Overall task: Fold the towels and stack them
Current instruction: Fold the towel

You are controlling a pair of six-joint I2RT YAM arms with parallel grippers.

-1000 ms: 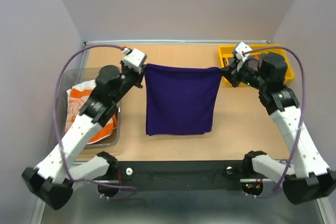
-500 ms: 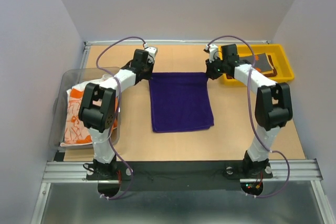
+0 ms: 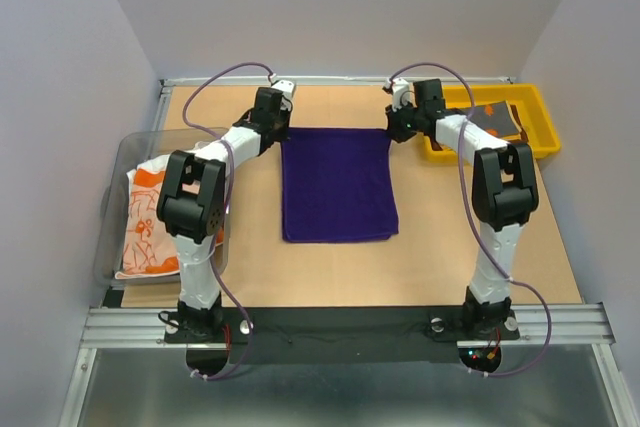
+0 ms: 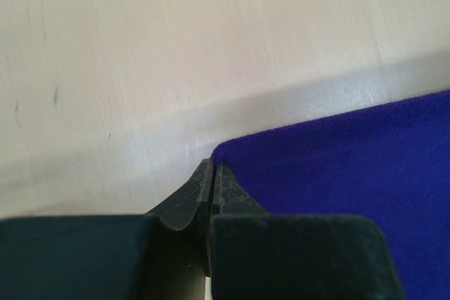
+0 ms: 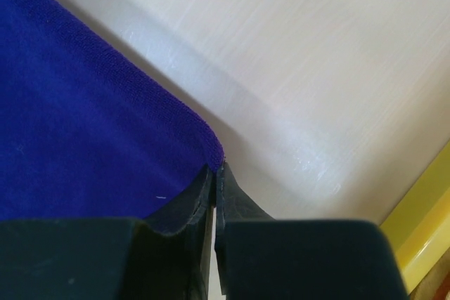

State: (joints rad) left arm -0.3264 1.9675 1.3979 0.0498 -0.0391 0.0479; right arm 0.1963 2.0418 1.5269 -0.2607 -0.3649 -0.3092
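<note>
A deep purple towel [image 3: 338,185] lies spread flat on the middle of the table. My left gripper [image 3: 279,132] is at its far left corner and my right gripper [image 3: 392,131] at its far right corner, both arms stretched forward and low. In the left wrist view the left gripper [image 4: 213,168] is shut with the corner of the purple towel [image 4: 351,166] pinched at its tips. The right gripper [image 5: 214,170] is likewise shut on the other corner of the purple towel [image 5: 77,138]. An orange-and-white patterned towel [image 3: 150,222] lies in the bin on the left.
The clear plastic bin [image 3: 112,207] stands at the table's left edge. A yellow tray [image 3: 540,122] at the back right holds a dark brown towel [image 3: 497,124] with a bit of orange on it; the yellow tray's rim [image 5: 429,237] is close to the right gripper.
Both arms have reached forward and come down. The purple towel, held hanging a second ago, now lies flat on the table and has been drawn slightly back and left.
</note>
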